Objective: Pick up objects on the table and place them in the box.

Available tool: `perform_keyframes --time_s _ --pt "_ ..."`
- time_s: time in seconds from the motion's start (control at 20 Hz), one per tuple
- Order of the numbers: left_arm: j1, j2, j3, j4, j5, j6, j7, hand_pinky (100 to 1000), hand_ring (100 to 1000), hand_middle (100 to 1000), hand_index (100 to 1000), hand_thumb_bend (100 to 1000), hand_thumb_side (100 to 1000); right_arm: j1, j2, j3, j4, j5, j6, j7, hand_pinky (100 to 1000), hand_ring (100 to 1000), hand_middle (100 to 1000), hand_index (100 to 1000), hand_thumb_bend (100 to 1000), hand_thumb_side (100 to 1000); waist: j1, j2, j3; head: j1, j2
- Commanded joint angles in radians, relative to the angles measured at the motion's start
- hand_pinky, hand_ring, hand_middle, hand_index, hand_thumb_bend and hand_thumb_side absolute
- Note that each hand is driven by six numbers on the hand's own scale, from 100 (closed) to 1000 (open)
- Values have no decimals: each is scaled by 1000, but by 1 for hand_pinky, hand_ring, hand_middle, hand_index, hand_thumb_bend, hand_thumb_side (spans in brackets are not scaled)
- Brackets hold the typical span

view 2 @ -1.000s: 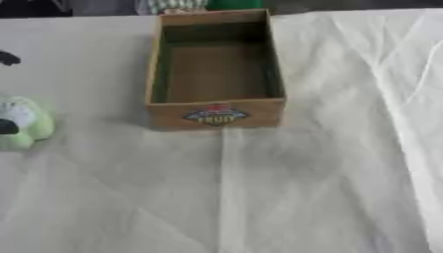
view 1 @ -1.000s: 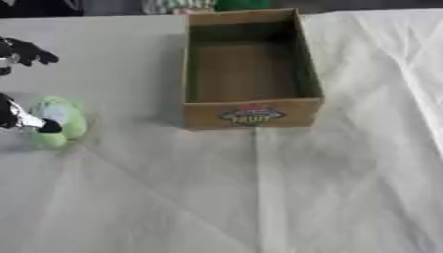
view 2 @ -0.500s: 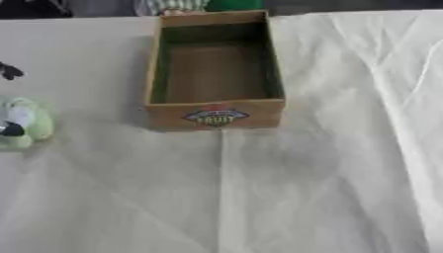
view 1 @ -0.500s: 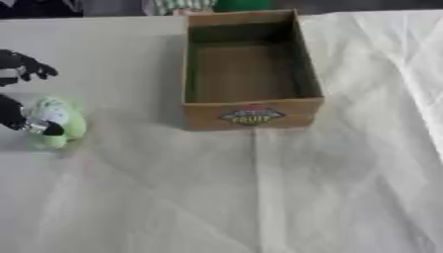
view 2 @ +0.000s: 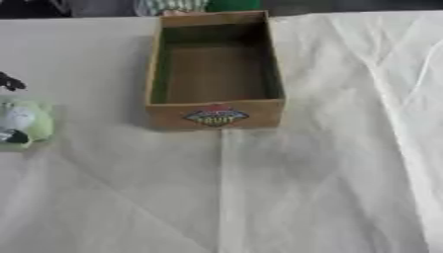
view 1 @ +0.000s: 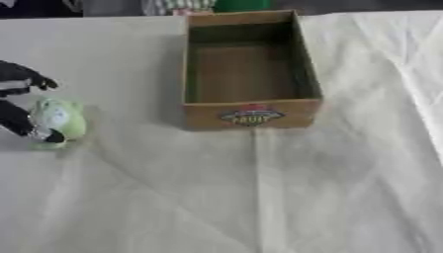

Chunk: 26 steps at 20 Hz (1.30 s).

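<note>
A light green rounded object with a pale patch (view 1: 59,120) lies on the white cloth at the far left. My left hand (view 1: 19,104) comes in from the left edge around it. One black finger (view 1: 30,127) lies across the object's lower left side. Another finger (view 1: 33,80) curls just above it, a small gap away. The hand is open about the object, which rests on the table. The brown cardboard box (view 1: 251,114) with a "FRUIT" label stands open at the top centre, and nothing shows inside it. My right hand shows in neither view.
White creased cloth (view 1: 259,188) covers the table, with a fold line running down from the box. Green and striped things (view 2: 203,6) sit past the table's far edge behind the box.
The upper finger of my left hand has come down towards the green object, narrowing the gap. The object has barely shifted, and the box has stayed put.
</note>
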Motion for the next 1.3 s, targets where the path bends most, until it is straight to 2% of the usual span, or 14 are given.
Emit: perform_keyframes --time_s 0.05,0.1,0.4,0.6,0.85,0.95,1.05,1.1,1.15,1.2,1.3 --pt "-20 17 2 23 -17 -4 18 674 823 813 1000 672 699 -8 -23 -5 -14 -6 -2 2 844 732 747 887 100 575 -1 -21 -2 4 -5" --pt "-20 15 1 28 -17 -7 23 662 800 767 1000 674 700 -7 -23 -5 -14 -6 -2 2 845 732 747 887 100 576 -1 -21 -3 4 -4" --pt "-26 4 -11 59 -20 -19 32 619 750 677 964 668 692 -7 -20 -5 -14 -7 -2 3 845 732 746 887 100 576 -1 -21 -4 7 -3" --pt "-26 1 -18 75 -19 -26 45 600 725 639 916 653 681 -6 -19 -6 -14 -8 -2 2 846 733 746 888 100 580 0 -22 -5 6 -2" --pt "-15 7 -16 41 19 -31 62 574 694 612 858 582 661 -2 -17 -8 -14 -7 -1 0 847 733 746 888 100 576 1 -22 -3 5 1" --pt "-9 12 -10 18 38 -29 61 558 679 612 848 512 641 -1 -16 -8 -14 -7 -1 0 847 733 746 888 100 576 1 -23 -2 4 1" --pt "-3 16 -3 -5 63 -26 57 544 662 602 835 396 606 0 -16 -8 -14 -7 0 -1 848 734 746 889 100 577 2 -24 0 2 1" --pt "-1 18 1 -17 75 -23 57 532 649 593 827 310 576 0 -15 -8 -14 -7 0 -1 848 734 746 889 100 577 2 -24 1 0 1" --pt "0 20 5 -28 87 -19 56 526 641 589 824 270 562 1 -15 -8 -14 -8 0 -1 848 734 746 889 100 577 2 -25 2 -1 1" --pt "1 21 8 -37 97 -15 56 518 628 584 819 184 541 1 -15 -8 -14 -8 1 -1 848 734 746 889 100 577 2 -26 3 -1 1" --pt "2 24 13 -53 116 -9 54 515 619 582 817 100 509 2 -15 -8 -14 -8 1 -1 848 734 746 889 100 577 3 -29 4 -3 2"
